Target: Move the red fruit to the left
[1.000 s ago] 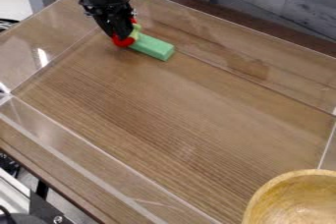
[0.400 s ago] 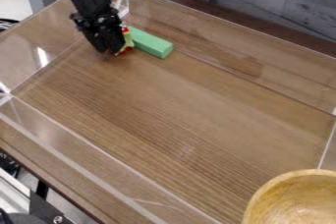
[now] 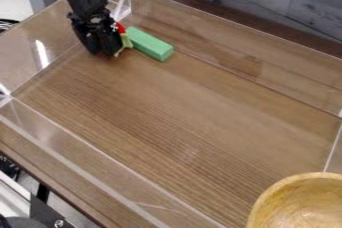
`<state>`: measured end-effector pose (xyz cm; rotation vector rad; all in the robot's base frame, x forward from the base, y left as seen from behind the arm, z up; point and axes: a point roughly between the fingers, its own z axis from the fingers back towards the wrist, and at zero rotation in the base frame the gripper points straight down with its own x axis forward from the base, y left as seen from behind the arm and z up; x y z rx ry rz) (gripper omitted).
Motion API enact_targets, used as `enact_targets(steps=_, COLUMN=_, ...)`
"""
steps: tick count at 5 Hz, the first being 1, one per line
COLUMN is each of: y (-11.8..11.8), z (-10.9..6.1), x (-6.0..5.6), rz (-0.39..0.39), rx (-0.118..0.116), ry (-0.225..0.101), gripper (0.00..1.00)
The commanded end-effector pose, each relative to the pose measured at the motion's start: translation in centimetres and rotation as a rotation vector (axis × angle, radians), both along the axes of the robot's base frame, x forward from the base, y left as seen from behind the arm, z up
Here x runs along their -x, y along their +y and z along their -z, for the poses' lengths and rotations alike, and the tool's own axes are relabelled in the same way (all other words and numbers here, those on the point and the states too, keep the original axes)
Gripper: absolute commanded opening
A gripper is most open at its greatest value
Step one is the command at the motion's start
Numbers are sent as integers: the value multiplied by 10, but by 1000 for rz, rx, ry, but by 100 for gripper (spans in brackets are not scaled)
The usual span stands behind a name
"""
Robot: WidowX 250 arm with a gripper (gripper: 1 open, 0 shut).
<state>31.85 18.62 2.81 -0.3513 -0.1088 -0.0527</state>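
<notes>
The red fruit [image 3: 119, 49] lies on the wooden floor at the far left of the clear-walled box. Only a sliver of red shows at the right side of my gripper [image 3: 96, 46]. The black gripper stands low over the fruit, and its fingers look spread apart and open. The rest of the fruit is hidden behind them. A flat green block [image 3: 151, 46] lies just right of the fruit, close to it or touching it.
Clear plastic walls [image 3: 40, 57] ring the wooden floor [image 3: 187, 112]. The left wall is close to the gripper. A wooden bowl [image 3: 305, 204] sits at the bottom right corner, inside the box.
The gripper and the red fruit have moved a little to the left, still close to the green block. Its fingers now look wider apart than before.
</notes>
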Motion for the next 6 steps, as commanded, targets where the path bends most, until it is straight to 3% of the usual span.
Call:
enact_targets(steps=1, y=15, z=-12, x=-4, rz=72, rx=-17, ry=-33, gripper=100)
enact_targets(steps=5, y=17, z=11, x=5, rz=107, rx=88, ry=-1, gripper=100)
enact_targets(steps=6, y=20, z=12, x=8, rz=38, rx=114, ry=1, gripper=100)
